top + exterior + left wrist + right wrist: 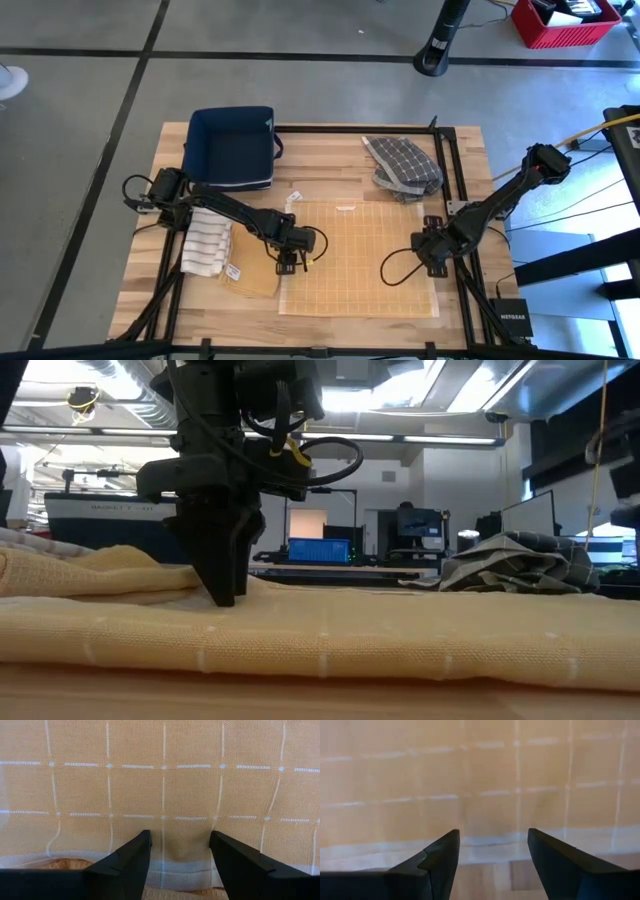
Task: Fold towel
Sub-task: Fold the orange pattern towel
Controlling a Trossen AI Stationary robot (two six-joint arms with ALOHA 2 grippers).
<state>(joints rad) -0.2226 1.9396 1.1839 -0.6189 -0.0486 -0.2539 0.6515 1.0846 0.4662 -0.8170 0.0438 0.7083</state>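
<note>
The wooden worktop carries everything. The largest piece on it is the yellow checked towel, spread flat and folded in half over the middle of the front half, its front fold close to the front edge. By the look of it, one fold has been made in this towel already; the rest of the folding is still to do.

Toward the back left corner sits a navy fabric bin. Near the back edge, right of centre, lies a crumpled grey checked cloth, apparently waiting its turn. Along the left edge, a striped white towel lies folded beside a tan folded cloth, which suggests finished pieces set aside.

The left gripper is down at the towel's left hem, its fingers spread apart and straddling the white border, tips at the cloth but not clenched on it. The right gripper is at the towel's right hem, fingers likewise apart over the border and bare wood, holding nothing. Both look poised to pinch opposite edges, so the grasp for the next fold seems the step in hand.
</note>
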